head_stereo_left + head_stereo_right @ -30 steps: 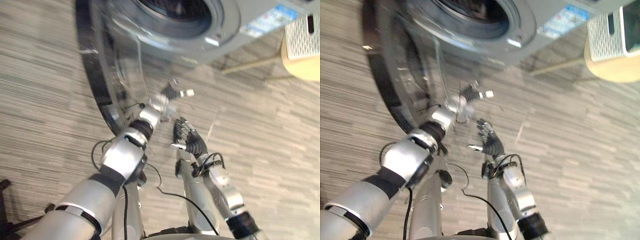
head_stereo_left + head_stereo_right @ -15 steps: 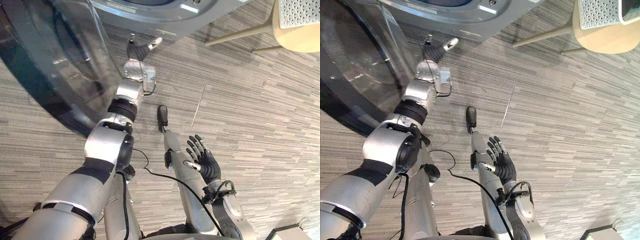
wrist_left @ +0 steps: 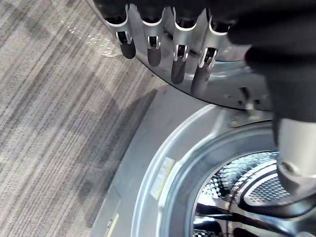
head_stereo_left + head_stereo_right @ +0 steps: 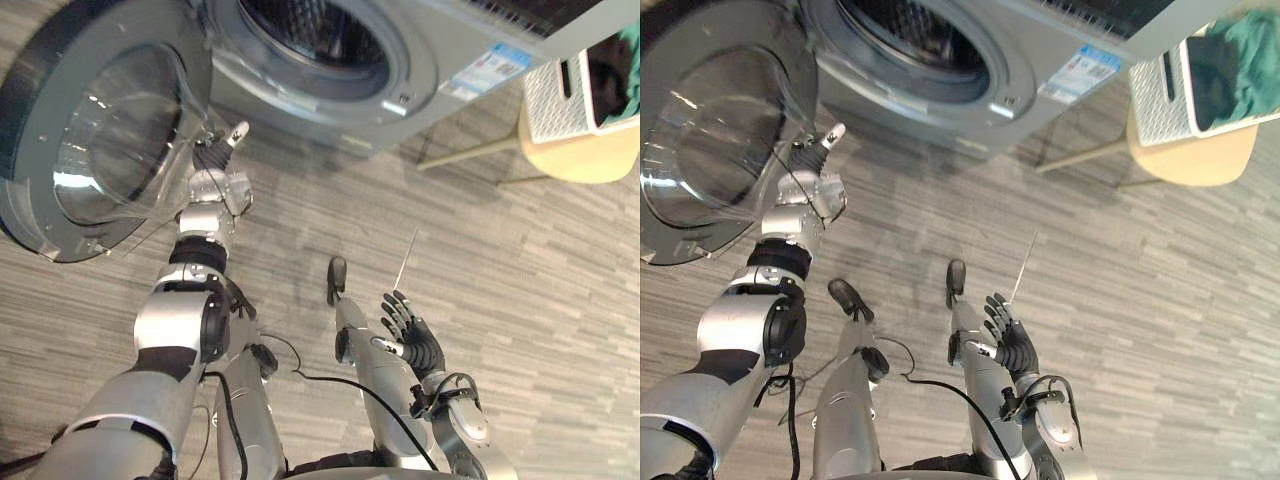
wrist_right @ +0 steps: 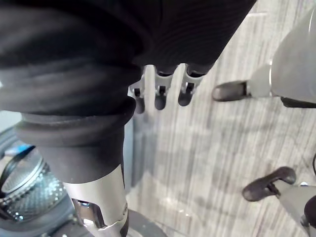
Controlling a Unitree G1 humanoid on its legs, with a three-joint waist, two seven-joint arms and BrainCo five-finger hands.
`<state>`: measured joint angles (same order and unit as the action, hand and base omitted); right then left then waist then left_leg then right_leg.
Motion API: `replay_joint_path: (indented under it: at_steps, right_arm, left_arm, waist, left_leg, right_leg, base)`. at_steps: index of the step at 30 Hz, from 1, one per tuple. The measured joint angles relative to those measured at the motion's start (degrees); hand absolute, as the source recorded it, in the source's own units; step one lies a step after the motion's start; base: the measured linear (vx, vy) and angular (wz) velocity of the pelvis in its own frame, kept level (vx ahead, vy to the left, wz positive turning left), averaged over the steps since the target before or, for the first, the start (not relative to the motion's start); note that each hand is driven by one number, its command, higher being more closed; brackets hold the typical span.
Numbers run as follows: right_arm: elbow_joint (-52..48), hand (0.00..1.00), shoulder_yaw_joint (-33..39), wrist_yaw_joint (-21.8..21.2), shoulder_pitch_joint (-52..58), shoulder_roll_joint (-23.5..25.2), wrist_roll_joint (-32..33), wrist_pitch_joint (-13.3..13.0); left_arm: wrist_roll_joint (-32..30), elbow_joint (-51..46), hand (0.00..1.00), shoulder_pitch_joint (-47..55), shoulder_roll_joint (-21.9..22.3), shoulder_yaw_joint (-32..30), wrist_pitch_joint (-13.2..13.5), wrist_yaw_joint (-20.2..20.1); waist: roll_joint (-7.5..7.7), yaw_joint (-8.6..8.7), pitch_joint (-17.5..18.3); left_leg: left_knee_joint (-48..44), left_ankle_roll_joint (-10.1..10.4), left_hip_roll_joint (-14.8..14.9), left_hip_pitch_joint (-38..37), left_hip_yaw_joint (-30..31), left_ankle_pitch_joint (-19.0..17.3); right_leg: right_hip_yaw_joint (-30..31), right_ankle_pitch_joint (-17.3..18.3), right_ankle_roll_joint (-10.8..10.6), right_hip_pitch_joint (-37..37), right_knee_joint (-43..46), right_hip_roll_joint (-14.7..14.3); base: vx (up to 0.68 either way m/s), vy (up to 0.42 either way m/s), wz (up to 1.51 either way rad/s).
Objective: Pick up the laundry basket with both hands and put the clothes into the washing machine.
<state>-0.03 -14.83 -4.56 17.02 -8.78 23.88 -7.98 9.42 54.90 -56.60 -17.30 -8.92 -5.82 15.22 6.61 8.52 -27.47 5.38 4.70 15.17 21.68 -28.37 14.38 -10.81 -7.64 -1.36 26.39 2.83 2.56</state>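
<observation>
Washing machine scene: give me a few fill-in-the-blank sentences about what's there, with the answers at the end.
The washing machine's door stands ___.
The left hand is raised by the door's edge, while the right hand, held low with open fingers, holds ___.
The laundry basket holding the clothes sits to the robot's ___.
Missing words: open; nothing; right.

My two head cameras sit side by side and look steeply down, sharing almost one scene: the washing machine (image 4: 445, 50) at the far side, its door (image 4: 105, 150) open to the left, the basket (image 4: 562, 98) far right, the floor (image 4: 520, 290) nearer. My left wrist camera looks along my left hand (image 3: 178, 47), very close, into the drum (image 3: 237, 190). My right wrist camera looks past my right hand (image 5: 160, 96) at floor.
</observation>
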Motion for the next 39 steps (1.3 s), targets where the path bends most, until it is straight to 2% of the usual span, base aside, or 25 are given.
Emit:
replay_joint_path:
  at_steps: [2,4,5,7,9,10,11,13,16,19,22,24,26,27,28,29,30,31,33,34,35,36,37,38,39]
  right_arm:
    - [2.5,0.0,0.9,-0.7,0.5,0.5,-0.1,0.6]
    - [6.5,0.0,1.5,-0.8,1.0,0.8,-1.0,1.4]
    - [7.8,0.0,1.7,-0.8,0.9,0.7,-1.4,1.8]
    - [13.5,0.0,5.4,-0.2,0.7,-0.3,-4.0,2.9]
    - [15.5,0.0,8.4,0.7,0.1,-0.5,-4.3,3.4]
    - [17.7,0.0,12.7,2.3,-1.4,-0.7,-4.2,3.7]
    - [17.9,0.0,14.5,2.8,-1.7,-0.5,-4.3,4.1]
    - [14.8,0.0,18.5,5.1,-1.9,1.0,-7.4,5.0]
    - [6.6,0.0,24.1,9.4,-4.2,2.4,-14.4,6.0]
    - [4.3,0.0,32.7,14.8,-6.6,4.5,-18.4,6.1]
    - [0.3,0.0,39.9,19.8,-8.3,5.2,-21.1,6.1]
    - [-2.0,0.0,42.5,21.5,-9.7,5.9,-22.6,6.1]
    - [-4.2,0.0,43.9,22.8,-11.4,6.4,-24.1,6.0]
    - [-5.2,0.0,44.6,23.5,-12.2,6.3,-24.7,6.1]
    - [-6.2,0.0,45.3,24.0,-13.8,6.2,-25.7,6.0]
    - [-6.3,0.0,45.3,24.4,-14.5,6.1,-26.3,6.0]
    - [-6.3,0.0,45.0,24.7,-15.5,6.1,-26.8,5.9]
    - [-6.4,0.0,43.4,25.0,-15.6,6.1,-26.8,5.8]
    - [-7.1,0.0,41.3,24.5,-16.2,5.9,-26.8,5.8]
    - [-8.5,0.0,40.1,24.4,-17.2,5.9,-26.8,5.4]
    - [-9.0,0.0,39.5,24.4,-17.8,5.9,-26.8,5.1]
    - [-10.0,0.0,38.5,24.5,-18.0,5.9,-26.9,4.6]
    - [-11.0,0.0,37.7,24.5,-17.9,5.8,-27.4,4.3]
    - [-11.3,0.0,37.3,24.5,-17.9,5.6,-27.9,4.2]
    - [-11.7,0.0,36.7,24.6,-17.9,4.8,-28.6,4.1]
  left_arm:
    - [-0.4,-1.8,0.0,5.1,-0.3,0.8,0.8,-2.0]
    - [-1.6,-2.7,0.0,11.3,-0.2,3.2,1.8,-4.8]
    - [-1.8,-2.7,0.0,12.9,0.1,3.6,1.9,-5.3]
    - [-6.9,-2.7,0.0,20.5,3.8,4.4,2.7,-6.5]
    - [-9.4,-2.7,0.0,24.2,6.4,5.1,2.8,-6.5]
    - [-10.7,-2.5,0.0,28.6,9.2,6.1,2.8,-7.2]
    - [-11.1,-2.6,0.0,30.6,10.1,6.2,2.9,-7.7]
    - [-11.4,-2.7,0.0,36.8,11.9,4.6,3.7,-7.8]
    - [-11.0,-2.7,0.0,48.9,14.2,2.4,3.9,-7.7]
    - [-9.8,-3.5,0.0,55.8,15.8,-0.3,4.5,-8.1]
    - [-9.8,1.2,0.0,59.4,16.4,-4.9,4.9,-9.6]
    - [-9.6,3.2,0.0,59.6,15.8,-6.6,4.8,-10.0]
    - [-9.6,4.4,0.0,59.3,15.8,-7.0,4.7,-10.0]
    - [-9.6,4.4,0.0,59.3,15.9,-7.0,4.8,-9.9]
    - [-9.5,4.6,0.0,59.5,15.8,-7.0,4.8,-9.8]
    - [-9.0,4.7,0.0,59.6,15.6,-7.0,4.9,-9.7]
    - [-8.9,5.2,0.0,60.2,14.7,-7.0,4.8,-9.4]
    - [-8.8,5.4,0.0,61.2,13.5,-7.0,4.8,-8.7]
    - [-6.9,5.5,0.0,61.6,13.6,-7.8,4.9,-8.5]
    - [-5.2,5.2,0.0,61.6,14.8,-10.1,4.9,-8.5]
    - [-4.4,5.2,0.0,61.6,15.5,-11.1,4.9,-8.3]
    - [-2.4,4.1,0.0,61.8,16.0,-12.1,5.6,-7.4]
    - [-0.8,2.8,0.0,62.0,15.9,-12.0,6.1,-7.4]
    - [-0.2,2.6,0.0,61.9,15.9,-12.1,6.2,-7.4]
    - [0.2,1.9,0.0,61.6,16.6,-11.9,6.3,-7.4]
  waist:
    - [0.26,-0.17,0.9]
    - [0.5,-1.93,1.9]
    - [0.02,-2.48,2.2]
    - [-2.89,-3.22,3.9]
    - [-4.09,-3.27,5.1]
    - [-5.78,-3.27,6.7]
    - [-6.4,-3.27,7.2]
    - [-5.42,-3.49,7.7]
    - [-5.06,-5.64,8.0]
    - [-5.68,-5.91,11.4]
    - [-7.05,-5.65,15.7]
    - [-6.97,-5.52,17.5]
    - [-6.86,-5.44,18.6]
    - [-6.98,-5.44,19.1]
    - [-6.41,-5.76,19.4]
    - [-6.11,-5.84,19.8]
    - [-5.6,-5.97,20.9]
    - [-4.24,-6.21,22.7]
    - [-5.64,-6.12,23.8]
    - [-6.31,-6.26,23.8]
    - [-7.06,-6.34,23.3]
    - [-6.83,-6.69,23.3]
    - [-6.87,-6.88,22.9]
    - [-6.94,-7.03,22.5]
    - [-6.83,-7.09,22.0]
  left_leg:
    - [-2.7,0.3,0.9,-3.1,-0.2,-2.0]
    - [-13.5,0.5,4.1,-4.2,-0.9,-8.5]
    - [-17.1,-0.1,5.4,-4.2,-1.0,-10.6]
    - [-29.4,-3.9,8.7,-3.7,2.5,-16.9]
    - [-33.3,-2.1,8.3,-2.9,6.5,-19.4]
    - [-34.1,0.2,5.7,-3.1,10.5,-23.1]
    - [-33.2,0.5,5.5,-4.0,11.1,-25.2]
    - [-34.7,0.5,4.8,-6.7,8.8,-27.3]
    - [-38.0,0.4,6.1,-13.5,0.7,-32.1]
    - [-35.4,0.6,4.5,-16.7,-2.1,-33.0]
    - [-33.3,1.0,3.6,-18.7,-1.2,-32.2]
    - [-33.3,1.1,3.2,-19.0,1.8,-32.4]
    - [-32.0,1.1,3.3,-19.6,1.5,-32.4]
    - [-31.1,1.1,3.7,-20.0,0.6,-32.4]
    - [-29.8,1.6,3.8,-21.9,-1.7,-32.1]
    - [-29.3,1.9,3.8,-22.8,-2.8,-32.0]
    - [-28.5,2.6,4.1,-24.7,-4.7,-31.6]
    - [-28.3,3.6,4.9,-25.9,-5.7,-31.1]
    - [-29.0,5.6,9.1,-26.7,-5.2,-29.4]
    - [-31.9,5.5,12.4,-26.7,-4.2,-28.4]
    - [-34.3,4.1,14.0,-26.4,-4.0,-27.5]
    - [-40.2,-1.6,16.9,-25.5,-3.4,-24.0]
    - [-47.4,-10.8,19.8,-23.5,-3.2,-18.2]
    - [-50.6,-14.3,20.9,-22.6,-2.7,-16.6]
    - [-54.2,-12.1,20.1,-20.8,0.1,-18.2]
  right_leg:
    - [0.3,1.7,0.0,-3.1,2.0,-0.1]
    - [2.0,3.9,0.5,-6.4,4.1,-1.1]
    - [2.5,4.6,0.7,-7.3,4.8,-1.6]
    - [4.0,7.6,1.3,-10.2,7.9,-2.8]
    - [5.1,7.8,1.1,-10.7,8.4,-2.9]
    - [6.6,7.9,0.3,-10.5,9.2,-3.1]
    - [7.2,7.8,-0.3,-10.3,9.6,-3.5]
    - [10.3,8.8,-1.3,-9.8,13.2,-3.3]
    - [14.5,11.6,-2.5,-9.0,19.4,-2.9]
    - [8.1,13.2,-1.6,-10.5,16.8,1.7]
    - [3.1,9.1,2.7,-14.2,11.4,3.8]
    - [3.4,6.9,0.0,-14.7,10.3,3.6]
    - [3.7,6.1,0.1,-15.1,7.8,3.1]
    - [2.2,7.6,1.6,-15.0,8.5,3.5]
    - [-0.7,9.1,3.5,-13.4,13.7,5.6]
    - [-1.9,9.8,2.3,-12.9,15.8,7.0]
    - [-3.5,10.8,-0.7,-13.1,17.1,9.1]
    - [-3.3,10.8,-6.5,-13.7,15.8,9.4]
    - [-3.5,11.3,-4.6,-14.6,14.5,4.0]
    - [-3.2,11.7,-2.5,-15.5,14.1,0.6]
    - [-2.7,11.9,-1.7,-16.1,13.8,-0.9]
    - [-1.1,12.1,-0.4,-17.6,12.9,-3.0]
    - [0.5,12.2,1.1,-20.3,11.2,-4.5]
    - [1.2,12.3,1.6,-21.8,10.3,-4.8]
    - [2.3,12.5,2.1,-23.6,9.3,-5.1]
  base:
    - [0.11,-0.001,-0.08]
    - [0.11,-0.05,-0.41]
    - [0.09,-0.04,-0.6]
    - [0.04,0.036,-0.42]
    - [0.05,0.139,-0.38]
    - [0.05,0.2,-0.53]
    - [0.04,0.209,-0.69]
    - [0.01,0.139,-0.72]
    - [-0.03,0.145,-1.08]
    - [0.01,0.158,-0.5]
    - [0.12,0.11,-0.17]
    - [0.13,0.048,-0.22]
    - [0.08,0.002,-0.32]
    - [0.08,-0.012,-0.43]
    - [0.07,-0.019,-0.43]
    - [0.09,-0.065,-0.6]
    - [0.13,-0.159,-0.62]
    - [0.16,-0.231,-0.57]
    - [0.22,-0.339,-0.6]
    - [0.23,-0.339,-0.73]
    - [0.26,-0.4,-0.9]
    - [0.23,-0.42,-0.84]
    - [0.18,-0.356,-0.76]
    - [0.15,-0.252,-0.56]
    - [0.16,-0.176,-0.48]
